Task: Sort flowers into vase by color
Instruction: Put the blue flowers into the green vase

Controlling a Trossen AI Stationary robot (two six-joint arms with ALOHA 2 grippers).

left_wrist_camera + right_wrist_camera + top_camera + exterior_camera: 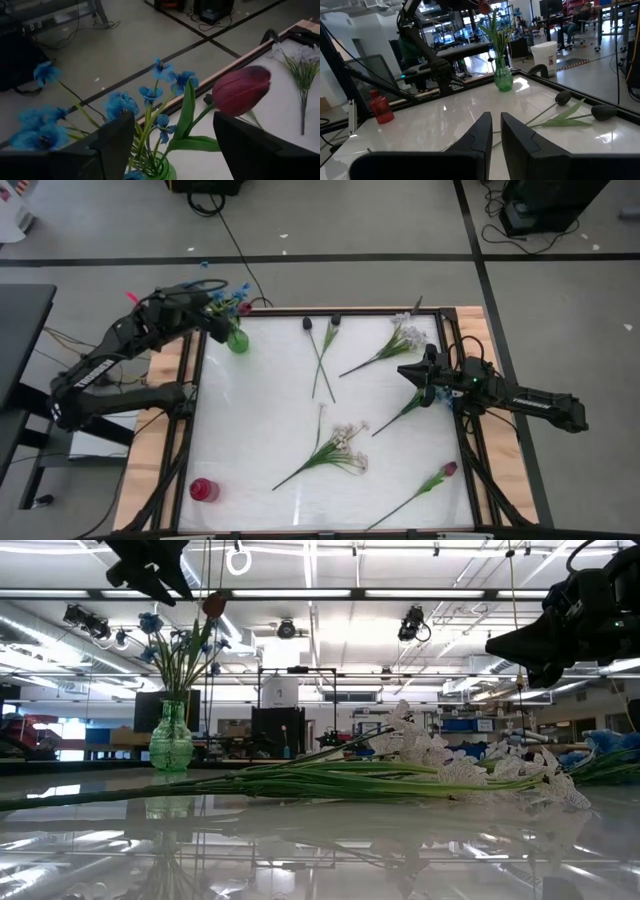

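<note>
A green glass vase (237, 340) stands at the table's far left corner. It holds blue flowers (120, 105) and one dark red tulip (242, 90), their stems stuck into its mouth. My left gripper (172, 120) hovers open just above the bouquet, one finger on either side of the stems, and touches nothing. My right gripper (496, 122) waits shut at the table's right edge, pointing level over the table. Flat on the table lie two dark-budded stems (325, 350), two white sprays (400, 340) (340, 450) and a pink tulip (430, 480).
A small red vase (204, 490) stands near the front left corner. Another stem (400, 412) lies just below my right gripper. A dark frame rail (195, 410) edges the white tabletop, and cables run over the floor beyond the far edge.
</note>
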